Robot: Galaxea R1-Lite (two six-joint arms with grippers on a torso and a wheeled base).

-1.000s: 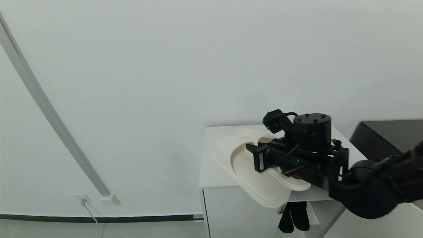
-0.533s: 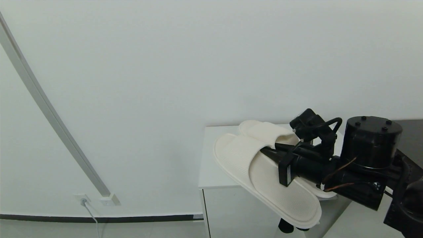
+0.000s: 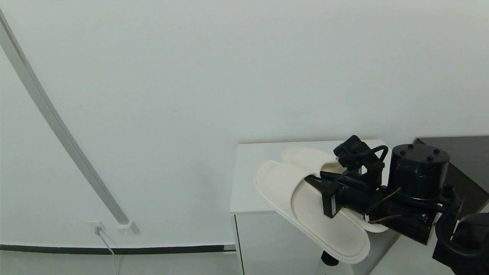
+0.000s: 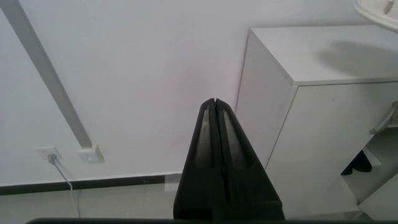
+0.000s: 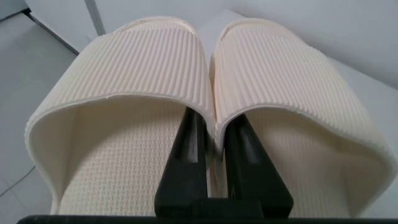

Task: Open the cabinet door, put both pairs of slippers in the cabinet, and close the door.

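Slippers (image 3: 279,187) have risen off the cabinet (image 3: 248,183). Right tool (image 5: 216,124) pinches both straps, carrying the pair together; left tool (image 4: 215,109) closed, empty.

A grey trunking strip (image 3: 57,126) runs slantwise down the white wall (image 3: 191,76) to a small box (image 3: 128,228). Just beside it, a socket (image 3: 94,226) holds a plug whose white cable (image 3: 107,249) drops across the black skirting line (image 3: 160,251) toward the floor (image 3: 57,265). A dark worktop (image 3: 470,152) lies at the far right
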